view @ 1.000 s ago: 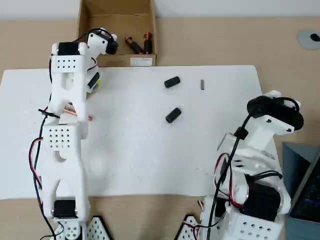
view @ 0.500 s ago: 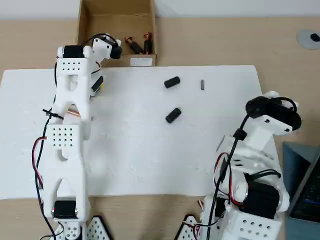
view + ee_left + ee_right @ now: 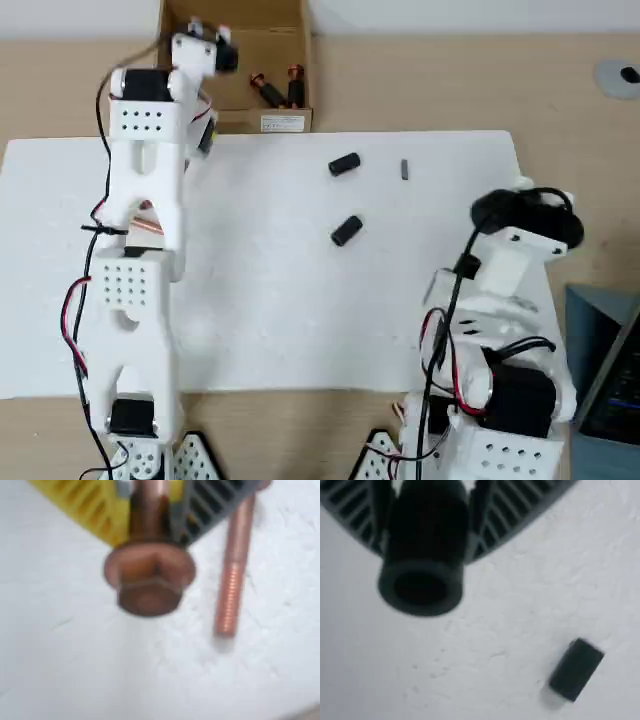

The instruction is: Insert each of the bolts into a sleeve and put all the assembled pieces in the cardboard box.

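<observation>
Above the mat (image 3: 260,300), left gripper (image 3: 147,510) clamps a bolt (image 3: 149,580), right gripper (image 3: 427,510) a sleeve (image 3: 422,580); insertion seems in hand, and next they must meet with axes aligned.

On the tabletop (image 3: 430,85), the cardboard box (image 3: 245,120) stands behind the mat (image 3: 280,310), with two assembled pieces (image 3: 280,88) in it (toward its right wall). On the mat, one sleeve (image 3: 344,164) lies behind a second sleeve (image 3: 347,230); a loose bolt (image 3: 232,575) lies well to their left.
</observation>
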